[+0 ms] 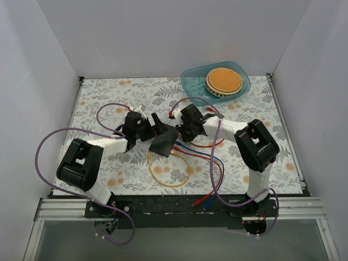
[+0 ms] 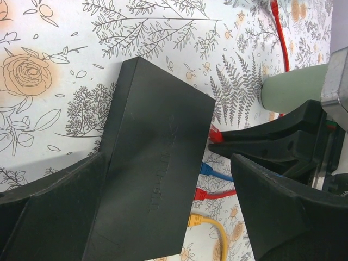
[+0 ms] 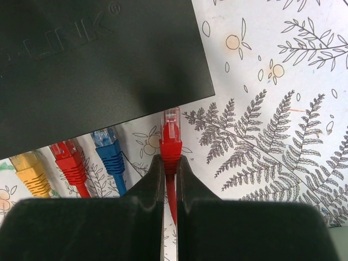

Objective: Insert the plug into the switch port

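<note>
- The right gripper (image 3: 169,163) is pressed together, pinching the red plug (image 3: 171,142) just behind its head.
- The left gripper (image 2: 167,163) is spread wide, one finger on each side of the single black network switch (image 2: 157,119).
- The held plug juts from the fingertips, its long axis in line with them and its clear tip at the switch's port edge.
- There are four plugs at the switch. A second red plug (image 3: 68,157), a blue plug (image 3: 109,149) and a yellow plug (image 3: 30,171) sit side by side in that edge.

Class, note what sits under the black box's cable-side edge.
A yellow plug, a red plug and a blue plug run under the edge of the black box; its top hides their tips and the ports. The right gripper's held plug stands just outside.
</note>
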`<state>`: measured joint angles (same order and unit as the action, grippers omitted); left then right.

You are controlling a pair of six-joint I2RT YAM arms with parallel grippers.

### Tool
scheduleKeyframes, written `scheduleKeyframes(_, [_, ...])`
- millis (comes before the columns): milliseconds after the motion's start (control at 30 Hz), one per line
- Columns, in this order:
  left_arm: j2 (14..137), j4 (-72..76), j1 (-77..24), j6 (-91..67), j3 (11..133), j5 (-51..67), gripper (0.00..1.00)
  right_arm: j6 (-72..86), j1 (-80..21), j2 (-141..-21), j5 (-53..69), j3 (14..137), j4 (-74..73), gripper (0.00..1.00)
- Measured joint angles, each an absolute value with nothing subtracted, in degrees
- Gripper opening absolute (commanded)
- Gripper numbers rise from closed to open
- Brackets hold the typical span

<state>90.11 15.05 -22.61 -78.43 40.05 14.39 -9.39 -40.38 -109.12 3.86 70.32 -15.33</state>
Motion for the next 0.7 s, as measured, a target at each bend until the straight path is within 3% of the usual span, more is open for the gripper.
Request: scheduleKeyframes(700, [92.88,13.74,-22.44,-76.86,41.63,14.48,0.98,-10.72,-43.09,-111.98,-1.48,75.77,-20.95,0.01])
